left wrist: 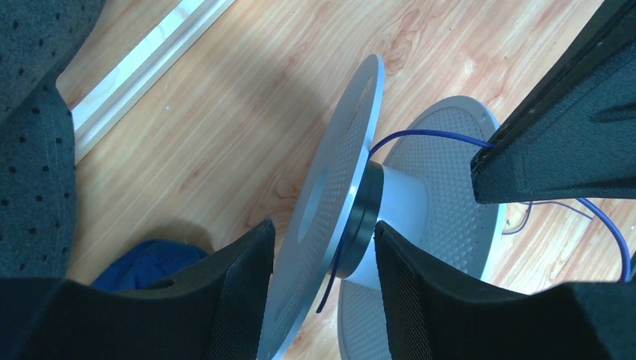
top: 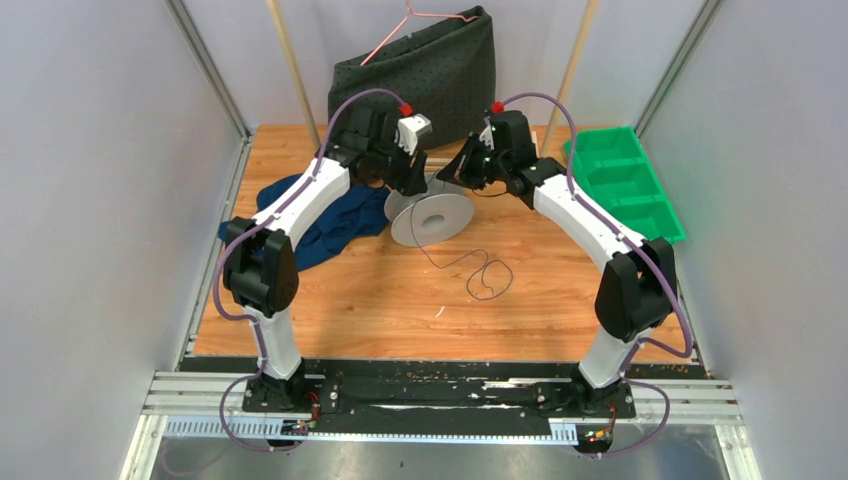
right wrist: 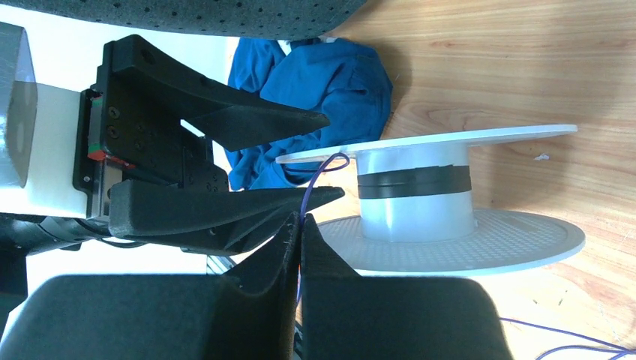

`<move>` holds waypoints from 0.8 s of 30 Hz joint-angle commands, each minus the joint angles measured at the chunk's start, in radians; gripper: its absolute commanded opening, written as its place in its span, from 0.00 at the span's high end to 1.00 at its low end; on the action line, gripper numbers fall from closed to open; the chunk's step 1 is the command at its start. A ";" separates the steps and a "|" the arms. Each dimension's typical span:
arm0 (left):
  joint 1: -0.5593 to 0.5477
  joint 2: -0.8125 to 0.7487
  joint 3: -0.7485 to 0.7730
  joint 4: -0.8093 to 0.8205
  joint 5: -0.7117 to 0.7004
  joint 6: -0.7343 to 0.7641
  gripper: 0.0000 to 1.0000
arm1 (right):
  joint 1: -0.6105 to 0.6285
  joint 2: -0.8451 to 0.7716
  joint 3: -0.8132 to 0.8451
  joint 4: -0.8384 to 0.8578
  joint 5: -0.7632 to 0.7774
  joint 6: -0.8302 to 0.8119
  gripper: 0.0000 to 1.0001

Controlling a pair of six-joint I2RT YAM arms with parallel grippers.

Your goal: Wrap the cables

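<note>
A grey-white spool stands tilted on the wooden table. My left gripper is closing on its upper flange: one finger lies on the outer face, the other between the flanges beside the hub. A band of black tape rings the hub. My right gripper is shut on the thin cable, which looks blue-purple up close, just beside the spool. The cable runs from the hub to the right fingers. The loose rest lies in loops on the table.
A blue cloth lies left of the spool, under the left arm. A green bin stands at the back right. A dark dotted bag with a pink hanger stands at the back. Walls close both sides.
</note>
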 commanded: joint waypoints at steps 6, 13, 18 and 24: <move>0.007 0.031 0.044 0.010 0.020 -0.003 0.49 | -0.015 0.012 -0.013 0.025 -0.027 0.015 0.99; 0.007 0.036 0.041 0.019 0.016 -0.005 0.51 | -0.019 0.020 -0.012 0.032 -0.039 0.022 0.99; 0.007 0.038 0.038 0.016 0.011 0.012 0.57 | -0.025 0.024 -0.009 0.031 -0.044 0.028 0.99; 0.007 0.037 0.036 0.020 0.000 0.020 0.64 | -0.027 0.033 -0.009 0.035 -0.052 0.035 0.99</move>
